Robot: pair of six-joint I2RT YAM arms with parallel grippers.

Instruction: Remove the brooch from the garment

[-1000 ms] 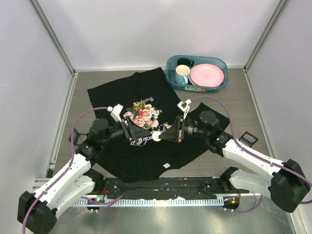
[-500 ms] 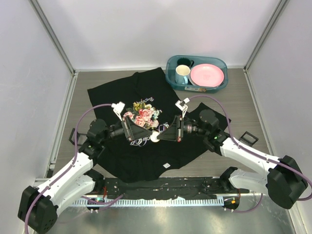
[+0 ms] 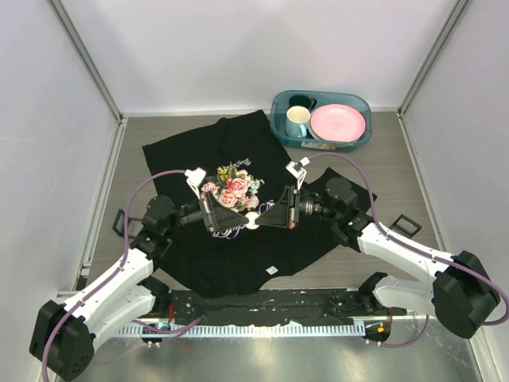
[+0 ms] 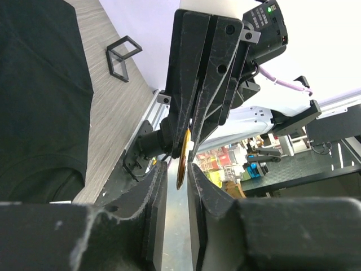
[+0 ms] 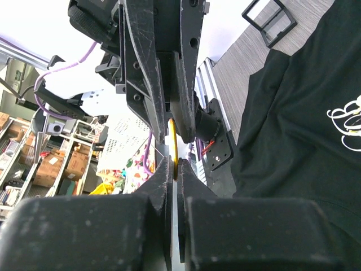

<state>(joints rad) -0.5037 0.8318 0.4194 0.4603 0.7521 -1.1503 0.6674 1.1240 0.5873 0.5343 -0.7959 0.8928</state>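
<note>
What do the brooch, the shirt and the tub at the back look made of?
The brooch: glossy yellow, thin rim, probably coated metal or plastic. The shirt: matte black fabric, soft wrinkles. The tub: teal plastic, slightly see-through walls.

1. The left pincer point(image 3: 244, 224) and right pincer point(image 3: 259, 222) are meeting tip to tip above the middle of the garment point(image 3: 231, 263), closing off the way between them.
2. A teal bin point(image 3: 280, 129), holding a mug point(image 3: 297, 121) and a pink plate point(image 3: 338, 122), is filling the desk's point(image 3: 183, 127) far right corner.
3. A small black frame point(image 3: 402, 225) is lying near the right edge, beside the cloth.
4. Bare desk is showing along the far edge left of the bin and down the left edge.
5. Walls point(image 3: 238, 48) are hemming in the left, right and far edges.
</note>
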